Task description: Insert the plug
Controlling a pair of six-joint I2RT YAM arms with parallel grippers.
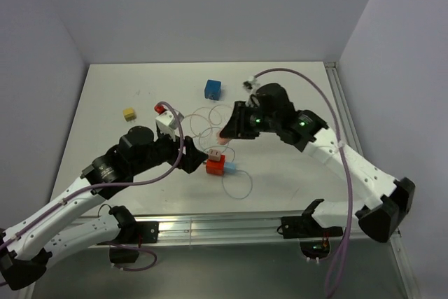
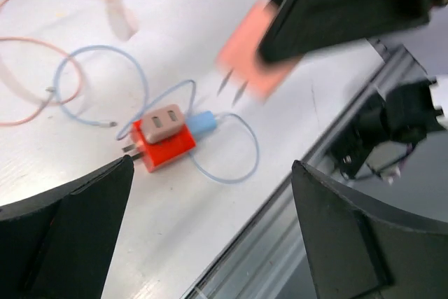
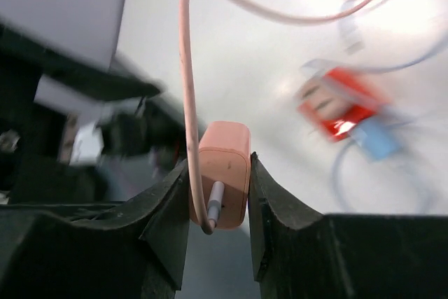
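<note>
The table [image 1: 119, 103] is slick, and the red socket block [image 2: 164, 146] lies loose on it. My left claw [image 1: 194, 157] hangs spread wide over the block, gripping nothing, so a push could skid it away. My right claw [image 3: 218, 173] pinches the pink plug [image 3: 224, 162] above and beyond the block. The pink cable [image 3: 187, 68] could twist the plug, and its prongs [image 2: 234, 83] might miss the block's beige slotted face [image 2: 162, 121].

Pink plug [image 2: 246, 61] over red adapter [image 2: 166, 150], blue cable [image 2: 256, 149], left tool [image 2: 211, 166] spread wide
</note>
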